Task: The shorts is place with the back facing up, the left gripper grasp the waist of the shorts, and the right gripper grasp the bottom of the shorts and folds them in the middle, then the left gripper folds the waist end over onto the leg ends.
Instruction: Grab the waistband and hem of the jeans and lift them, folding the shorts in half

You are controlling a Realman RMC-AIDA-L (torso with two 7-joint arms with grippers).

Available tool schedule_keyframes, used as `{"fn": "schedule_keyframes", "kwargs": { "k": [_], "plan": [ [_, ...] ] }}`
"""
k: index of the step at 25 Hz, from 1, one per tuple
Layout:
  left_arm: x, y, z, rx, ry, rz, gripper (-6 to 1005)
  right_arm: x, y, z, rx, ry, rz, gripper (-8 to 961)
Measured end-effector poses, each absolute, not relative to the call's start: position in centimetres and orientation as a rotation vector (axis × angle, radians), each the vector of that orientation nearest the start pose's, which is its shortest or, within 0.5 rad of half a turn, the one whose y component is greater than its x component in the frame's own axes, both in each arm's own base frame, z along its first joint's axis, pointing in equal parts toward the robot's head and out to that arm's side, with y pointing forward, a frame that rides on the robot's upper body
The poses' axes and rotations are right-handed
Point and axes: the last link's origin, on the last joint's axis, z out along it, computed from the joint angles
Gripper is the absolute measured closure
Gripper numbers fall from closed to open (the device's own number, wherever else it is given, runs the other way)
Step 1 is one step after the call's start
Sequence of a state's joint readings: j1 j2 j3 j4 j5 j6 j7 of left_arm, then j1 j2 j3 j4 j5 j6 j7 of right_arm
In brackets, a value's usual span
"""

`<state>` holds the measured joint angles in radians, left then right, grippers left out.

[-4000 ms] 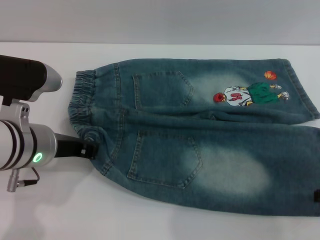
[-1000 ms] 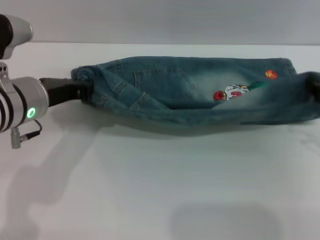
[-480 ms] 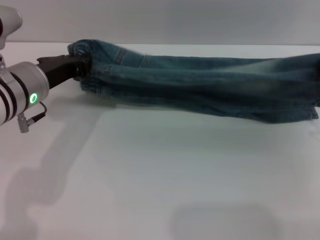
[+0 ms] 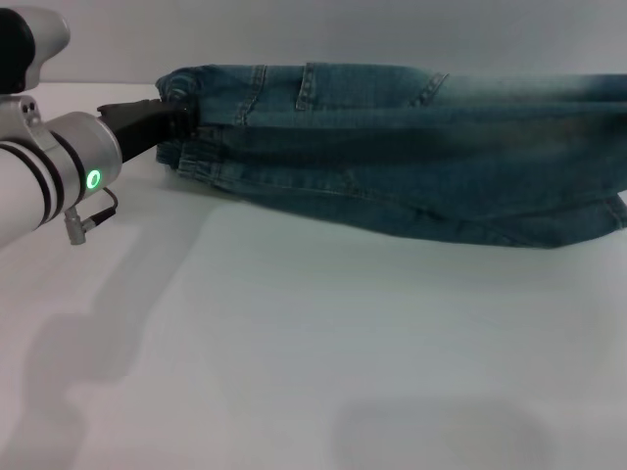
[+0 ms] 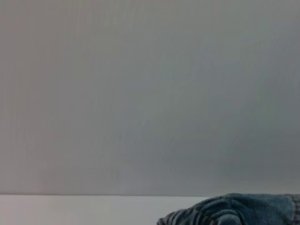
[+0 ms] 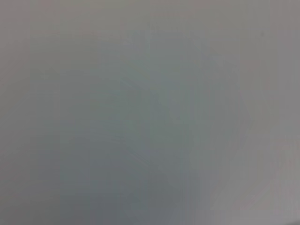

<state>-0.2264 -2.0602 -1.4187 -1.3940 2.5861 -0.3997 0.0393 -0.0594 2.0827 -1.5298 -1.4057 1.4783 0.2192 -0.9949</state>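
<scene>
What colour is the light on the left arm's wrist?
Green; the light shows best in the head view.

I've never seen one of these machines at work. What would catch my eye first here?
Most striking are the blue-green denim shorts, partly lifted off the white table and stretched across the back of the scene, sagging along their lower edge. At their left end, the left gripper, black, on a silver wrist with a green light, is clamped on the bunched waist. The right gripper is out of sight past the right edge.
</scene>
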Motion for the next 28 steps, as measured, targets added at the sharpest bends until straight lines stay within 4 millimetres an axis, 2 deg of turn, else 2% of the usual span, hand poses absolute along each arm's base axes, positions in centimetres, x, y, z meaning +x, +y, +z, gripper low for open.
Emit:
{"fn": "schedule_keyframes", "kwargs": {
  "k": [11, 14, 18, 20, 21, 26, 28],
  "plan": [
    [-20.3, 39.5, -1.1, -1.901, -0.994, -0.463, 775, 29.2, 34.7, 6.7, -1.550, 0.997, 0.589, 907],
    [-20.9, 40.6, -1.7, -1.881, -0.978, -0.468, 769, 30.3, 36.1, 6.0, -1.556, 1.015, 0.543, 907],
    [-21.3, 42.2, -2.3, -1.858, -0.937, -0.475, 762, 32.2, 38.0, 6.4, -1.538, 0.998, 0.453, 907],
    [-21.2, 42.8, -2.5, -1.857, -0.920, -0.473, 758, 32.3, 38.6, 6.3, -1.544, 0.995, 0.439, 742],
    [-21.2, 42.9, -2.6, -1.857, -0.916, -0.471, 756, 32.1, 38.9, 6.3, -1.546, 0.993, 0.442, 706],
    [-21.1, 43.2, -2.6, -1.860, -0.911, -0.465, 538, 31.2, 39.3, 6.7, -1.565, 0.962, 0.459, 527],
    [-21.3, 43.1, -2.6, -1.861, -0.920, -0.455, 417, 30.6, 39.2, 6.3, -1.603, 0.933, 0.453, 484]
  ]
}}
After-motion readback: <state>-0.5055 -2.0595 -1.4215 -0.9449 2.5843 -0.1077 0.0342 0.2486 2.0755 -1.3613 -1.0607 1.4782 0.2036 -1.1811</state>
